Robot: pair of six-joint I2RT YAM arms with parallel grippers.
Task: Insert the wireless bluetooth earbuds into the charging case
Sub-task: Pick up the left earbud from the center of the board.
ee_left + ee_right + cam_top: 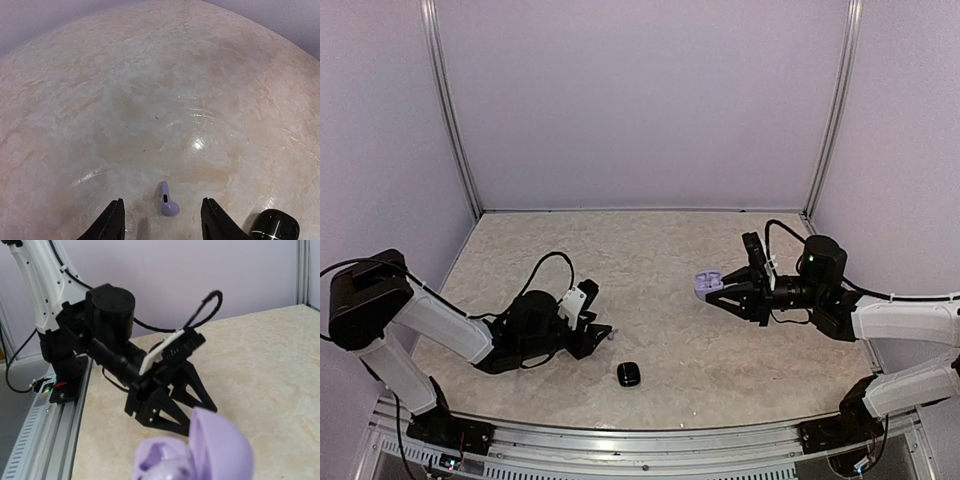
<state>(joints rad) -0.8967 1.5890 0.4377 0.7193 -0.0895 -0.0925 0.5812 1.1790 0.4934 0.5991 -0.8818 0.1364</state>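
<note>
The left gripper (162, 202) has its jaws apart on either side of a lavender earbud (169, 206) lying on the counter (660, 250). The right gripper (725, 292) grips the open lavender case (706, 283), raised above the counter.

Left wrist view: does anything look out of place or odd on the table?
Nothing is spilled or damaged. One lavender earbud lies loose on its side on the table, untouched, between the fingers of the open left tool. The open lavender case is held off the table by the right tool.
</note>
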